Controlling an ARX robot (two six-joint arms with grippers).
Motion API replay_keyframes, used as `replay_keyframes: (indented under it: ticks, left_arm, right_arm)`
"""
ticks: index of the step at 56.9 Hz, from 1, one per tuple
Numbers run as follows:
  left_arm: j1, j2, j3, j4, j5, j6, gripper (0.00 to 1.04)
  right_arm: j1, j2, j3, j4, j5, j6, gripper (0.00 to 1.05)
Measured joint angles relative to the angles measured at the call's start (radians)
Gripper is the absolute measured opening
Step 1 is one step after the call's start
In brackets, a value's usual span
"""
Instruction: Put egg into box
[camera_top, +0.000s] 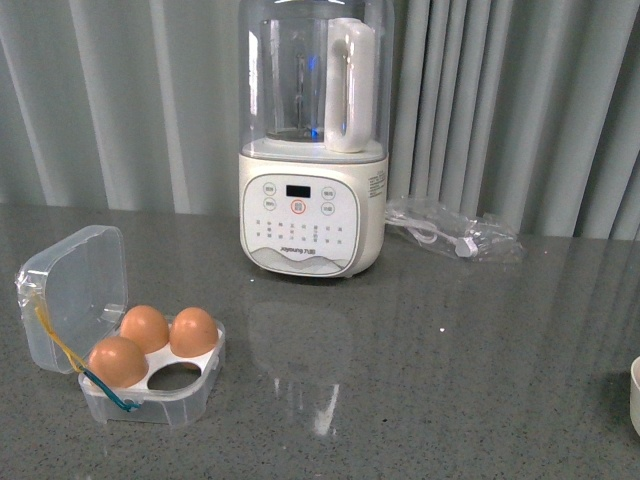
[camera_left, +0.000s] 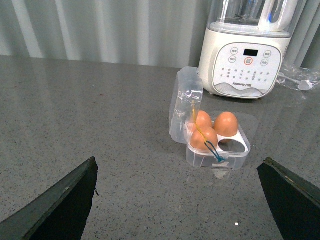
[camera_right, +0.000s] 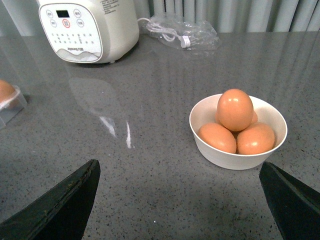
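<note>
The clear-plastic box sits on the grey counter at the front left with its hinged lid open. It holds three brown eggs; one front slot is empty. Yellow and blue cords hang at its corner. It also shows in the left wrist view. My left gripper is open and empty, some way short of the box. My right gripper is open and empty, just short of a white bowl holding several brown eggs. Neither arm shows in the front view.
A tall cream blender stands at the back centre, with a clear bag holding a white cable to its right. Grey curtains hang behind the counter. The bowl's rim shows at the right edge of the front view.
</note>
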Motion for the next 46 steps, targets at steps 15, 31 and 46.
replay_keyframes:
  ticks: [15, 31, 46]
  left_arm:
    - [0.0, 0.0, 0.0, 0.0, 0.0, 0.0, 0.98]
    - [0.0, 0.0, 0.0, 0.0, 0.0, 0.0, 0.98]
    - [0.0, 0.0, 0.0, 0.0, 0.0, 0.0, 0.98]
  right_arm:
    - [-0.157, 0.496, 0.174, 0.473, -0.027, -0.059, 0.97]
    - [-0.19, 1.075, 0.414, 0.647, -0.018, -0.119, 0.97]
    - [-0.163, 1.297, 0.459, 0.638, -0.033, -0.221, 0.97]
